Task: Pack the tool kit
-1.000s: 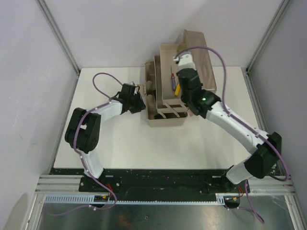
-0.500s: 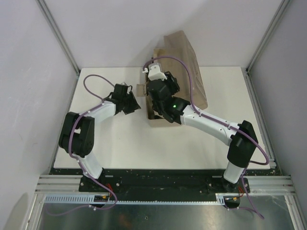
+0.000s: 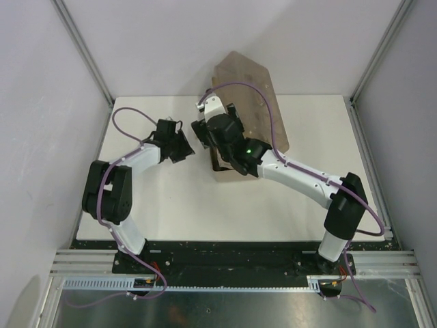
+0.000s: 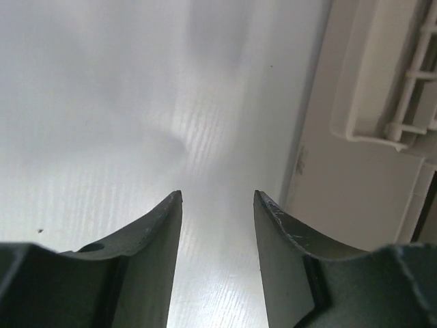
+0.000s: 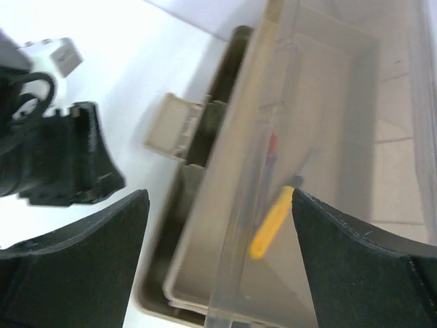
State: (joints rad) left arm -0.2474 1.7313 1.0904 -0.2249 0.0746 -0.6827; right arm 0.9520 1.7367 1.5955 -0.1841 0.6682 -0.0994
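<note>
Hanging just left of the toolbox, the left gripper has its jaws apart, holding nothing. The box sits mid-way across the table, long axis running near to far, right of those jaws. The right gripper is nearer, spread wide over the lid, empty. A second back the lid stood upright and those jaws were clenched; now it's tipped down over the box.
</note>
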